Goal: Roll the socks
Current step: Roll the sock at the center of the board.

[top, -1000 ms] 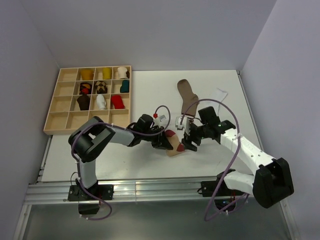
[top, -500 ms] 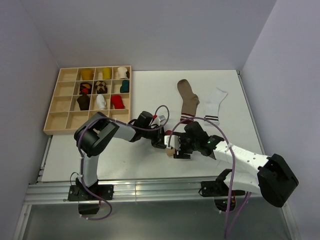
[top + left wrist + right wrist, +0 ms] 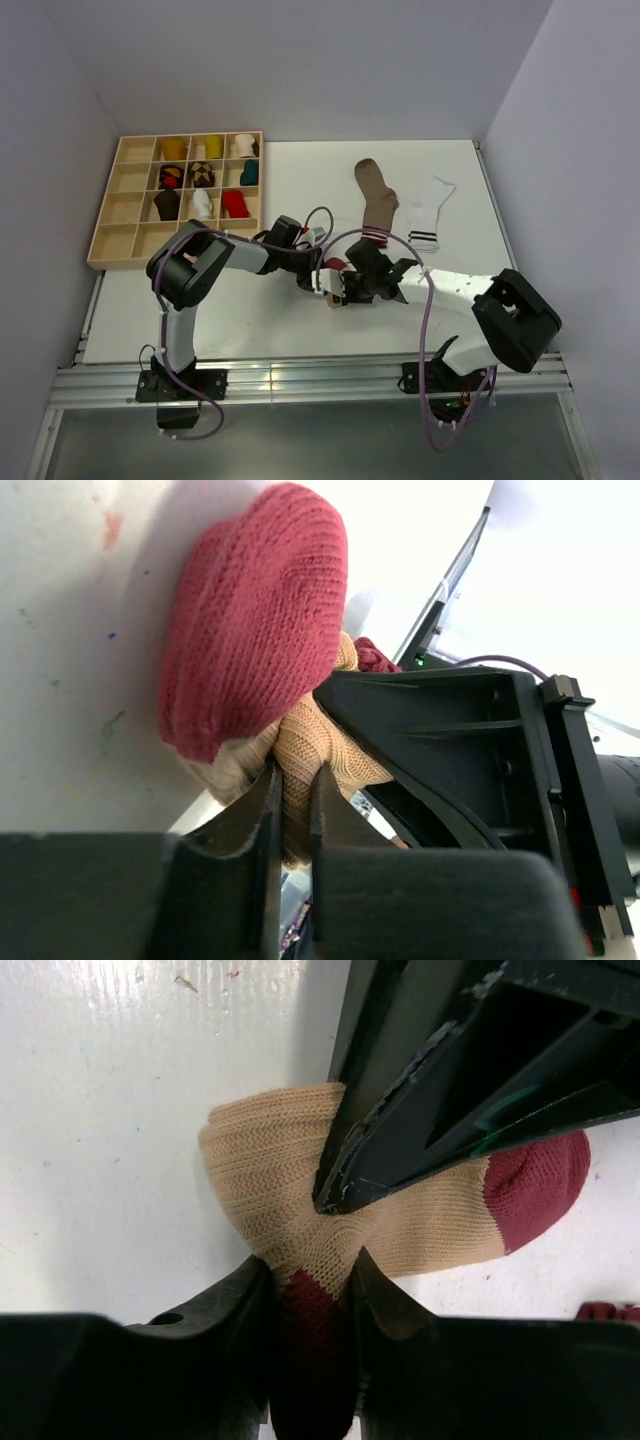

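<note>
Item: tan-and-maroon sock (image 3: 268,1165), half bundled. The left gripper (image 3: 295,780) pinches its tan fold; the right gripper (image 3: 312,1280) pinches a maroon part from the opposite side. Long axis apparently crosswise between them.

1. Top external: fixed high above and behind the arm bases; faces down and forward; far enough to take in the whole table (image 3: 300,190).
2. Left wrist: very near; looks along the left fingers (image 3: 255,825) at the tan-and-maroon sock (image 3: 255,610).
3. Right wrist: equally near; looks past the right fingers (image 3: 225,1310) onto the tabletop.
4. All three views share that sock.
</note>
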{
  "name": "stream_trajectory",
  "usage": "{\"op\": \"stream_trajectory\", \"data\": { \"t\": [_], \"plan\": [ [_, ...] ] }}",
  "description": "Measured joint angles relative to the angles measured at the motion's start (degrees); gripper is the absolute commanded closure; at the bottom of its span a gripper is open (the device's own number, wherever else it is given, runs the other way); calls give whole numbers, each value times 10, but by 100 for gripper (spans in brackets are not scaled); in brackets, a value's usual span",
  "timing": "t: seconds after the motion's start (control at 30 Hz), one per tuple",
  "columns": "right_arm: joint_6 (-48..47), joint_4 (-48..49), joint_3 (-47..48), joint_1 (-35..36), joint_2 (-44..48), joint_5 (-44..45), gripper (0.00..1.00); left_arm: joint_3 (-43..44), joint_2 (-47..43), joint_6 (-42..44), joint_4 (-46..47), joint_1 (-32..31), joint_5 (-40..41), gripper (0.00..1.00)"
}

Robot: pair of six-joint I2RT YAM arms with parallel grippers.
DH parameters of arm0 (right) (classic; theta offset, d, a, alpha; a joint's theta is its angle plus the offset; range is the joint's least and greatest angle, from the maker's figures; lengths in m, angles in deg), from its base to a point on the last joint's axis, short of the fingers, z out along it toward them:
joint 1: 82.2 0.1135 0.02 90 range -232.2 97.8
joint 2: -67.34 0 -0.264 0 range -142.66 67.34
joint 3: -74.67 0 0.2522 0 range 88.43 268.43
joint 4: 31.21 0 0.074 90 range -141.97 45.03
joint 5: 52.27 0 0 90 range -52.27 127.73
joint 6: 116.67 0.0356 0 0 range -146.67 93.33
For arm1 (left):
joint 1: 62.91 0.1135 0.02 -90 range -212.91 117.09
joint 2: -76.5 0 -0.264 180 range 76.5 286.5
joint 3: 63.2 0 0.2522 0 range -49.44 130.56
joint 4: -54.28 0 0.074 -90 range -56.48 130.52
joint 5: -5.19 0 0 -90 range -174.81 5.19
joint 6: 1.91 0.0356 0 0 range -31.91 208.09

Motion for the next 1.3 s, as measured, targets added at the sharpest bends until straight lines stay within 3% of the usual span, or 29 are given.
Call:
{"op": "stream_trajectory", "data": {
  "t": [0.13,0.23,0.43,0.67,0.8,1.03,1.3],
  "plan": [
    [-2,-48,40,-6,-27,-8,87,3,-22,26,-33,0,35,66],
    [-5,-105,93,-25,-63,-33,88,-4,-59,49,-52,-2,91,59],
    [-40,-250,217,-88,-158,-116,88,-56,-155,63,-39,-1,210,59],
    [-85,-444,367,-148,-302,-195,87,-200,-314,66,27,-4,344,56],
    [-100,-531,438,-160,-372,-223,87,-253,-390,108,57,-41,431,52],
    [-108,-640,505,-162,-451,-246,86,-233,-379,257,77,-172,512,49],
    [-97,-668,525,-162,-472,-250,85,-180,-299,357,96,-187,500,46]
  ]
}}
